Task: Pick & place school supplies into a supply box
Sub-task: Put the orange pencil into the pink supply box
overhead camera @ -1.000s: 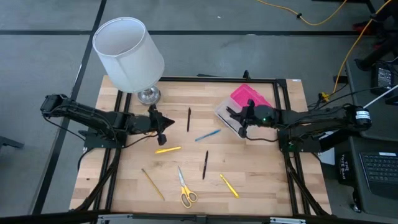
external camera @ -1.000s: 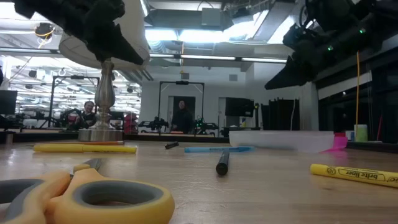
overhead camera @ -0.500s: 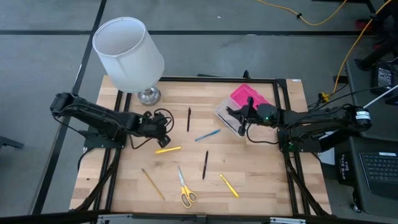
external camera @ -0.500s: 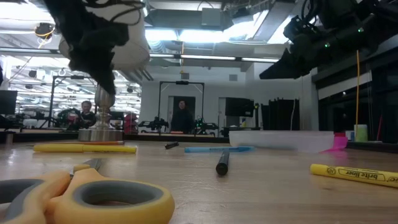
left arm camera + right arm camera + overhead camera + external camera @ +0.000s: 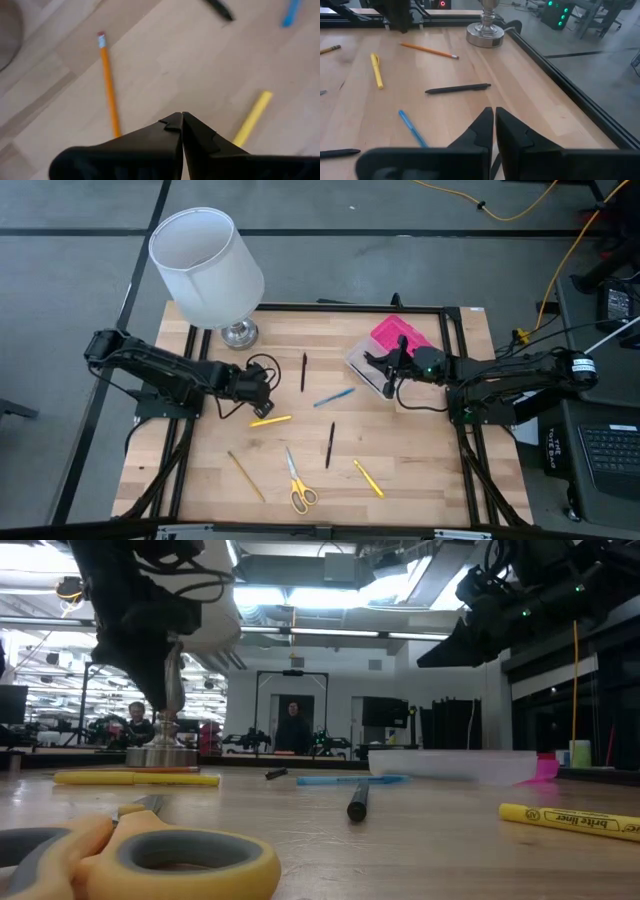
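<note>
Left gripper (image 5: 263,393) has swung down over the yellow pen (image 5: 270,421) and orange pencil (image 5: 108,84), jaws shut, empty. Right gripper (image 5: 389,385) hangs at the supply box (image 5: 392,346), jaws nearly closed, empty. Pickup looks next.

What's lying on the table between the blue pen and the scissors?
In the high view, one black pen lies between the blue pen and the scissors. The rest of that stretch is bare wood.
</note>
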{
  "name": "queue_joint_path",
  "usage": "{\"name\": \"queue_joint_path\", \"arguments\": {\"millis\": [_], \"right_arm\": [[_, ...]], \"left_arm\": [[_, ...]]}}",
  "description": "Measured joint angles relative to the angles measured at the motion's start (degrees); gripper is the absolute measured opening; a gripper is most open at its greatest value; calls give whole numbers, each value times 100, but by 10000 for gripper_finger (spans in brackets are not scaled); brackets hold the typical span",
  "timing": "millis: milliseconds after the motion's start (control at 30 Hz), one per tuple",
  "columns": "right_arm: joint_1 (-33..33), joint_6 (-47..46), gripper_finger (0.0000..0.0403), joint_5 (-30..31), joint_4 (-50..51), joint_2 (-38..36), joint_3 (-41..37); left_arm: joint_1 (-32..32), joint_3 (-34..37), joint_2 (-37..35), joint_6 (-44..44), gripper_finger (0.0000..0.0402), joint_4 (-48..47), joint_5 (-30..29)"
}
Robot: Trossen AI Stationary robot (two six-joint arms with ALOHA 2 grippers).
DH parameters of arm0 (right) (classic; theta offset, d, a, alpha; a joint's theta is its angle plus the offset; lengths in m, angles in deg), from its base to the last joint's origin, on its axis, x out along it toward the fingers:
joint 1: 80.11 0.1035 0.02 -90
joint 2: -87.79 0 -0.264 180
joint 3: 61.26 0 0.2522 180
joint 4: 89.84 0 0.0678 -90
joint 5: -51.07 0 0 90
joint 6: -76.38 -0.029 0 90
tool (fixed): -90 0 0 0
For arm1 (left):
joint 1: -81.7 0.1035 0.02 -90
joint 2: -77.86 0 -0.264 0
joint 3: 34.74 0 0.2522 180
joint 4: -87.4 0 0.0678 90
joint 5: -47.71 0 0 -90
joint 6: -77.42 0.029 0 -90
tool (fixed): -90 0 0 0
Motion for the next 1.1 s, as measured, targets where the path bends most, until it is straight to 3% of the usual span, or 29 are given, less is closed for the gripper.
{"name": "queue_joint_path", "arguments": {"millis": [233, 700, 1100], "right_arm": [[0, -2, 25, 0, 7, 0, 0], [-2, 21, 25, 0, 10, 0, 0], [-2, 24, 26, 0, 9, 2, 0]], "left_arm": [[199, 0, 0, -456, 14, -633, 144], [675, 424, -1, -204, 124, -810, 399], [1090, 896, -1, 346, 134, -424, 781]]}}
